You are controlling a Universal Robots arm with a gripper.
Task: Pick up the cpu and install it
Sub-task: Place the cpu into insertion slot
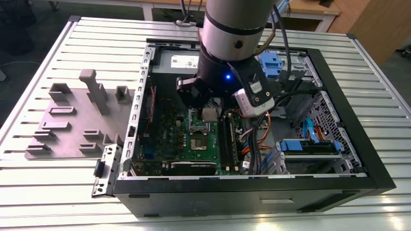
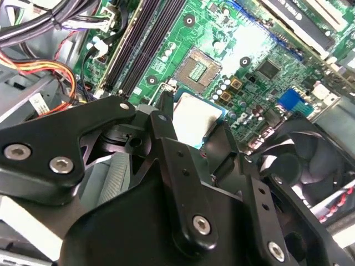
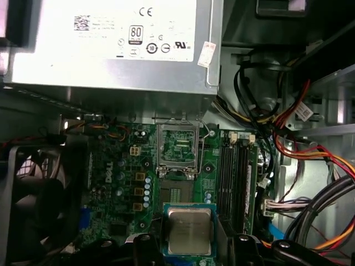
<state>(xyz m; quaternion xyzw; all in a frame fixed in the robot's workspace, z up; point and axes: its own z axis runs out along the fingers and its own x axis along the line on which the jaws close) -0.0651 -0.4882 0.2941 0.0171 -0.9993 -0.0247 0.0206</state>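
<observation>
The arm (image 1: 234, 29) is reaching straight down from the top centre of the exterior view into the open computer case (image 1: 257, 197), which is lying on the slatted counter (image 1: 57, 192). The gripper (image 1: 207, 111) is clamping the cpu (image 3: 189, 230) by two opposite edges, holding it over the green motherboard (image 3: 111, 183), near the open socket (image 3: 177, 145) but not in it. The exterior view is showing a grey fixture plate (image 1: 70, 125) at its left. The first wrist view is showing the power supply (image 3: 111, 44) beyond the socket.
</observation>
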